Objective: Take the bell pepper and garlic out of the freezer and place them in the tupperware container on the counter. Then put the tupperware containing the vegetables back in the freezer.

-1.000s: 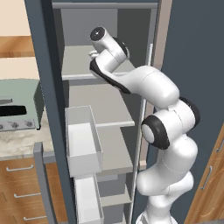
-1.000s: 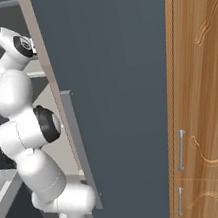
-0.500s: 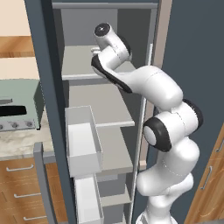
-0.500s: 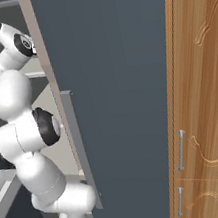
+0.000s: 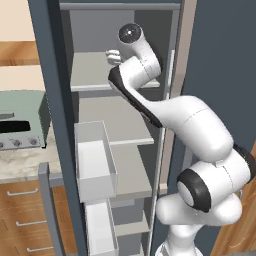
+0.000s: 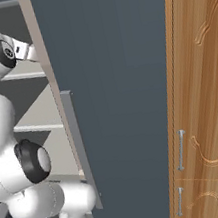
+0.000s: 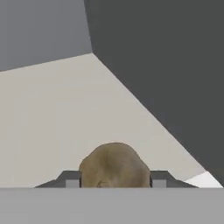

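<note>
The garlic (image 7: 114, 162), a beige-brown bulb, lies on the light grey upper shelf (image 5: 90, 75) of the freezer (image 5: 50, 100). My gripper (image 7: 114, 179) is shut on the garlic, with one dark finger pad (image 7: 70, 179) pressed against each side. In the left base view the hand (image 5: 114, 56) reaches over that upper shelf, near its back. The right base view shows the hand (image 6: 24, 50) just past the edge of the dark freezer door (image 6: 111, 80). The bell pepper and the tupperware container are out of view.
White door bins (image 5: 95, 155) hang on the open freezer door at the left. A grey-green toaster oven (image 5: 20, 125) stands on the counter (image 5: 20, 165). A wooden cabinet (image 6: 209, 88) with metal handles stands to the right. The freezer's dark side wall is close to the hand.
The jaws have closed in on the garlic. The arm's upper part has shifted a little to the right inside the freezer.
</note>
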{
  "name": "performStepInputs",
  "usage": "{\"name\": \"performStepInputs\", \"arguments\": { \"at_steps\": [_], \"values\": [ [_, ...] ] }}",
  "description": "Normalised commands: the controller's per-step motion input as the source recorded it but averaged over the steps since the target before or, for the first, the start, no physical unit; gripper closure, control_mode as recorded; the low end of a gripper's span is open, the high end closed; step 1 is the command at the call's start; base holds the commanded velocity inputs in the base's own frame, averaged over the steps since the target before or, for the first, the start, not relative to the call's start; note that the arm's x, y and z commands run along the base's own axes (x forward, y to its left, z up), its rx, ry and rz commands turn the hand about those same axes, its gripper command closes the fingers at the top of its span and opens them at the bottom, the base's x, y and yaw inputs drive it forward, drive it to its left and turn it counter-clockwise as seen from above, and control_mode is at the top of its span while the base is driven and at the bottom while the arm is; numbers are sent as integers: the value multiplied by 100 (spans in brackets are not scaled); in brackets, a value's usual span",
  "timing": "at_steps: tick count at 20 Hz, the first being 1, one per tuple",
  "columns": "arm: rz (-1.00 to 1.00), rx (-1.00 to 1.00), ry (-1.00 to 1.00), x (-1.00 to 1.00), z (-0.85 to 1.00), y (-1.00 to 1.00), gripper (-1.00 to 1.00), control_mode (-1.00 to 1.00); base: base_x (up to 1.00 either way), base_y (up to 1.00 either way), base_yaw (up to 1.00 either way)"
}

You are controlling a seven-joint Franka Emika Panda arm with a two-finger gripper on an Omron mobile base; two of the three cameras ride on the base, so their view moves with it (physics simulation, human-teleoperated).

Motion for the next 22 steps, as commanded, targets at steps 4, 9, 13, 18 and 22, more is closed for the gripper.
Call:
{"name": "performStepInputs", "arguments": {
  "at_steps": [4, 9, 13, 18, 22],
  "values": [
    [25, 11, 3, -100, 56, 0, 100, -100, 0, 0, 0],
    [18, 6, 7, -100, 28, -31, 100, -100, 0, 0, 0],
    [7, 0, 1, -100, 0, -58, 100, -100, 0, 0, 0],
    [1, -5, 0, -100, -3, -37, 100, -100, 0, 0, 0],
    [0, -6, 1, -87, -23, -18, 100, -100, 0, 0, 0]
  ]
}}
